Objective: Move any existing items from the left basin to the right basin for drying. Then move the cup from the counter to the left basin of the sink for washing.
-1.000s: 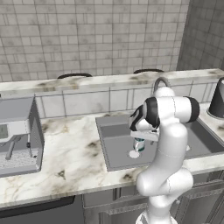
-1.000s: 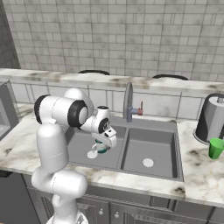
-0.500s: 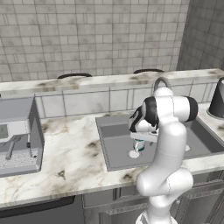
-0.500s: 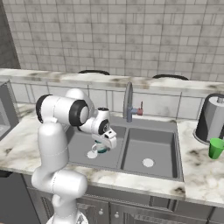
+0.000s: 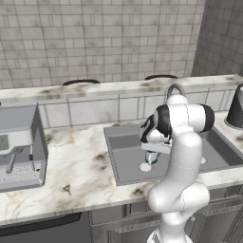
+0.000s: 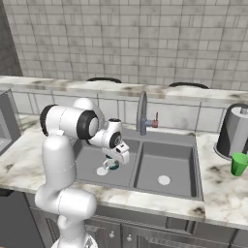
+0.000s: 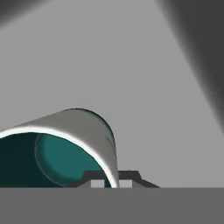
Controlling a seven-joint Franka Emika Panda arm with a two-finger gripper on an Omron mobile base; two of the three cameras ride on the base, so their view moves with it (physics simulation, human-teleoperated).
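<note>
One teal cup (image 7: 65, 153) lies tipped at lower left of the hand view, mouth toward the camera, pincer (image 7: 111, 183) clamped on its rim, over the grey left basin (image 5: 124, 156)

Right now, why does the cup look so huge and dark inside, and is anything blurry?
Hand view: the camera sits right against the cup, so it looms large, its teal inside in shadow, its rim lit bright; a dark shadow falls over the top right corner. Both base views: even, soft light, no glare, a bit coarse; the cup looks tiny at the gripper.
</note>
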